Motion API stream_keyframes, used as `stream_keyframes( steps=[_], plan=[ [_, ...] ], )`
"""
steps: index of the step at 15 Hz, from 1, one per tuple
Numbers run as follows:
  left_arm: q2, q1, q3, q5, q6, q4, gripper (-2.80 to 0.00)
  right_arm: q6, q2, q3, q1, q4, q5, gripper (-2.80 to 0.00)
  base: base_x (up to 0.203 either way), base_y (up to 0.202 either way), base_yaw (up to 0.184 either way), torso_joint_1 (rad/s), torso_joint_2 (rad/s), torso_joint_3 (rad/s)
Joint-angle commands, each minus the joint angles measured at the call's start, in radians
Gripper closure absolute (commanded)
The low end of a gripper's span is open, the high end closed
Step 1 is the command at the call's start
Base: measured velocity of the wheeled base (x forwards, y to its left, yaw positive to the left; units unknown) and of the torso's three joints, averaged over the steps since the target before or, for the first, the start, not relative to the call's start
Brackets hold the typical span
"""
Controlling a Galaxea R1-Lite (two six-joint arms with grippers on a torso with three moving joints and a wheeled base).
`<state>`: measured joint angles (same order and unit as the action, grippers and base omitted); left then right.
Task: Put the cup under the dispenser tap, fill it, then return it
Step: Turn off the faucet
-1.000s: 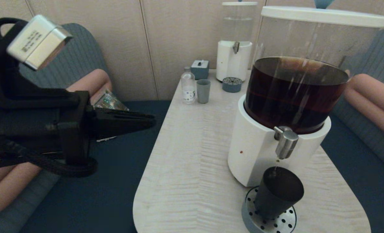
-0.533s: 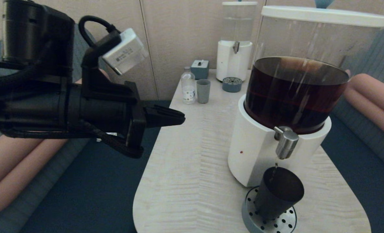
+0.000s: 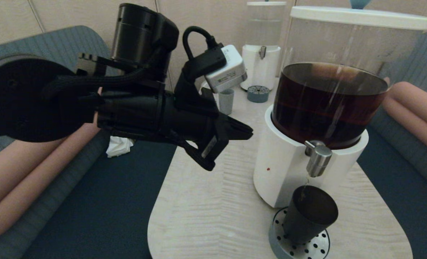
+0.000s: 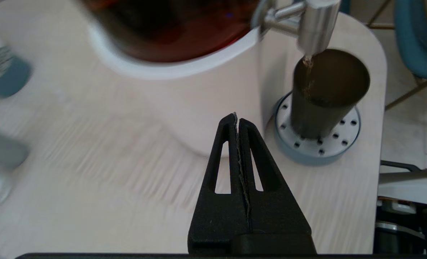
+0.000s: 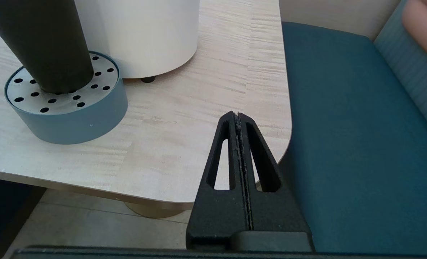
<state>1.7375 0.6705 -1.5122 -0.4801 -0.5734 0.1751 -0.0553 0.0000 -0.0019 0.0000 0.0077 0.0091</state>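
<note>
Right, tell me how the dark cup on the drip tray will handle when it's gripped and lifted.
The cup tapers to a narrow base on the drip tray, so a sideways nudge could probably tip it. Liquid is running in from the dispenser tap, so it may slosh. Its matte wall likely grips fairly well.

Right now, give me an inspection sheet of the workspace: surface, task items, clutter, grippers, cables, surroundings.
Surface: pale wood-grain table, no spills seen.
Job's things: dark cup upright on the perforated drip tray, under the dispenser tap; thin stream runs from the tap into it.
Clutter: grey-green cup, clear-liquid dispenser and its small drip tray at the far end; crumpled white tissue on the seat.
Grippers: left gripper shut, empty, above the table, pointing toward the dispenser base; right gripper shut, empty, off the table's near corner.
Cables: black camera cable looped on the left wrist.
Surroundings: blue bench seats, beige wall panels.
</note>
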Motion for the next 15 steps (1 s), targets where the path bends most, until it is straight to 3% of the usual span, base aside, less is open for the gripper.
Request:
stream_keyframes(
  steps=[1,15],
  plan=[
    [0.061,0.030,-0.020,0.002,-0.002,0.000,0.00,0.000,0.002,-0.001,0.000,0.000,0.000,0.00,0.000,0.000,0.000,0.000,0.00,0.000],
    [0.167,0.125,-0.121,0.030,0.021,-0.042,0.00,-0.001,0.002,0.000,0.000,0.000,0.000,0.00,0.000,0.000,0.000,0.000,0.00,0.000]
  ],
)
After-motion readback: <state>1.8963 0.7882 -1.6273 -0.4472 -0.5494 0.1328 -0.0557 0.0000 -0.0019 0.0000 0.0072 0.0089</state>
